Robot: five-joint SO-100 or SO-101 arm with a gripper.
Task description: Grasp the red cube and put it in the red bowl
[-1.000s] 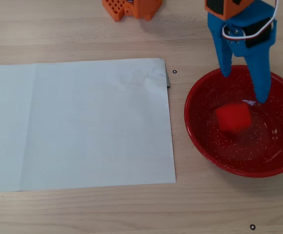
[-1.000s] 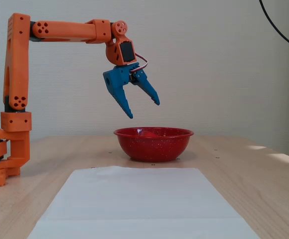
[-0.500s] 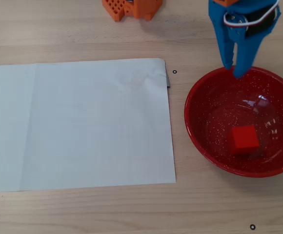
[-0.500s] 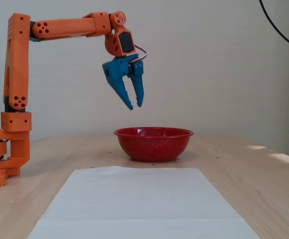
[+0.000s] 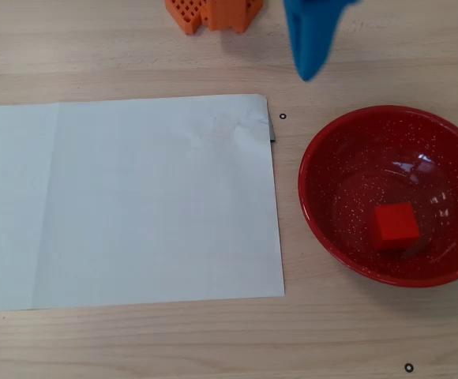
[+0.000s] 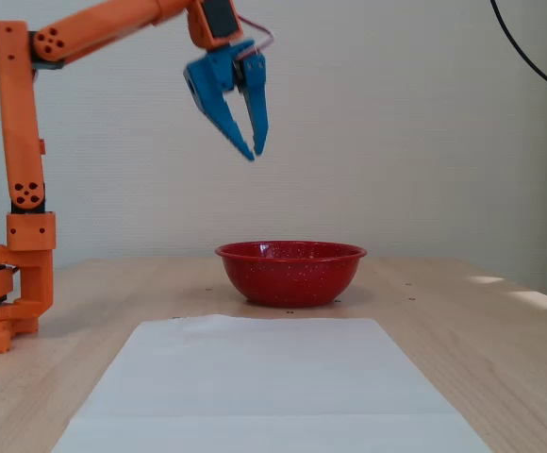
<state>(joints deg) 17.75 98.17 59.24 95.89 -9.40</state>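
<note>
The red cube (image 5: 395, 225) lies inside the red bowl (image 5: 324, 205), on its bottom, below centre in the overhead view. In the fixed view the bowl (image 6: 290, 274) stands on the table past the paper, and the cube is hidden by its wall. My blue gripper (image 6: 253, 151) hangs high above the table, up and left of the bowl, with its fingertips slightly apart and nothing between them. In the overhead view only its blue tip (image 5: 308, 71) shows, above the bowl's upper left.
A white paper sheet (image 5: 126, 201) covers the table left of the bowl. The orange arm base (image 5: 213, 14) stands at the top edge; in the fixed view the arm (image 6: 19, 189) rises at the left. Small black marks (image 5: 283, 117) dot the wooden table.
</note>
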